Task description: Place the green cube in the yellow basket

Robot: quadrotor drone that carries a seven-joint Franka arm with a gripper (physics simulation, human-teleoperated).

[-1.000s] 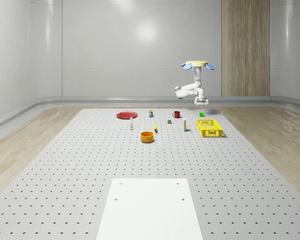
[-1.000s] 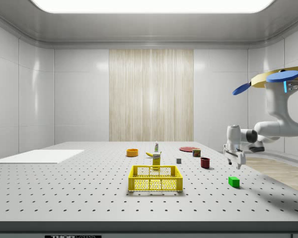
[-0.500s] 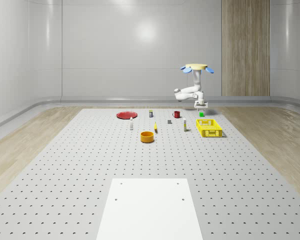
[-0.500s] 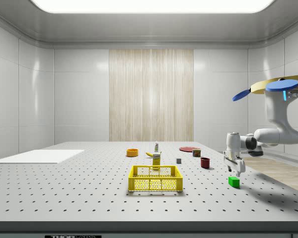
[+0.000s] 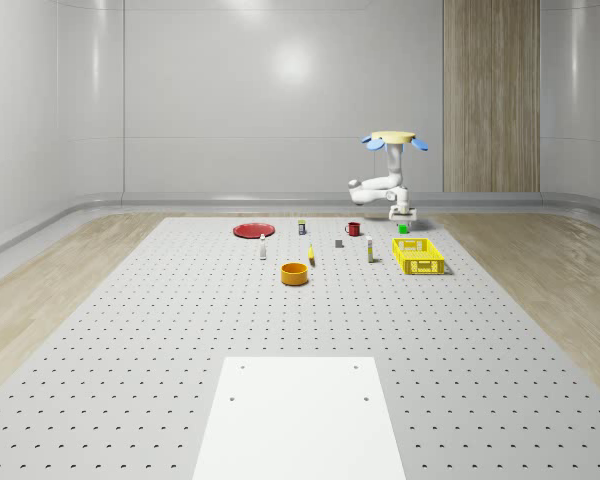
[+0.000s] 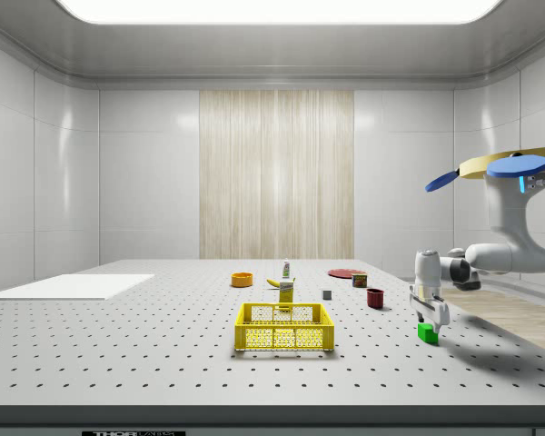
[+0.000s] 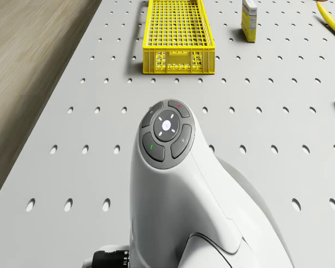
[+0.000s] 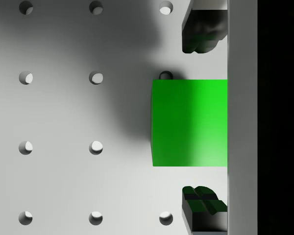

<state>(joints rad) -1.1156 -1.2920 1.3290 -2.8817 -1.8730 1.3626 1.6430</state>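
Green cube (image 8: 190, 123) sits on the perforated table (image 5: 180, 330), directly under the gripper (image 8: 206, 117); wrist view shows it between the two fingertips (image 8: 200, 36), jaws spread wide w/ a gap to the cube on each side, not gripping. Side view adds height info: gripper (image 6: 429, 313) points straight down, tips just above or at the cube (image 6: 427, 333), arm bent back to the drone (image 6: 513, 165), which hovers up and to the side of the cube. Drone view gives the arm's wrist housing and, beyond the gripper, the yellow basket (image 7: 178, 36), w/ a small yellow carton (image 7: 249, 20) near it. Whole-scene view puts the cube (image 5: 403, 229) just behind the basket (image 5: 418, 255), w/ a red mug (image 5: 352, 229), red plate (image 5: 252, 231) and orange bowl (image 5: 295, 273) further off. Table is grey w/ rows of holes, a white sheet (image 5: 298, 415) at the end far from the gripper; wood floor strips, pale glossy walls, one wood panel.
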